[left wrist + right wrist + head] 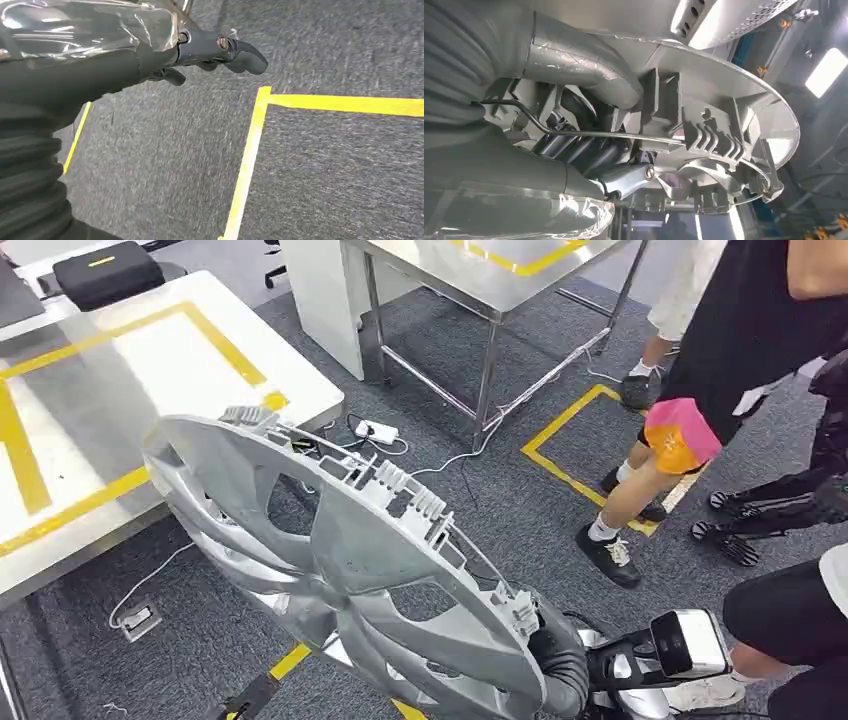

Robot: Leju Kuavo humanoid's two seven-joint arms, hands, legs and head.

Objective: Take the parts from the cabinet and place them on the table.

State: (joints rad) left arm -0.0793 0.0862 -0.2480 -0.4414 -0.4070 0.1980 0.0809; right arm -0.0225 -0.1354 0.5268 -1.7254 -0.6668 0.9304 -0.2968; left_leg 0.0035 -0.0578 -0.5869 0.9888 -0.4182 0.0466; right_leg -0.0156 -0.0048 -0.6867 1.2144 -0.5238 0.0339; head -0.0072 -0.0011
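A large silver wheel cover point(350, 550) fills the middle of the head view, tilted, with its smooth spoked outer side facing me and its clips and wire ring on the far side. My right hand point(562, 665) grips it at the rim on the lower right. In the right wrist view the dark fingers point(589, 155) reach inside the cover point(724, 100) while the thumb lies over its edge. The white table with yellow tape lines point(150, 370) stands to the left, beyond the cover. My left hand point(200, 50) hangs above grey carpet, holding nothing, fingers loosely apart.
A black case point(105, 270) lies on the white table's far corner. A metal-legged table point(480, 280) stands ahead, with a power strip point(375, 430) and cables on the carpet. A person in orange shorts point(680, 430) stands at the right, close to another person's dark leg point(790, 610).
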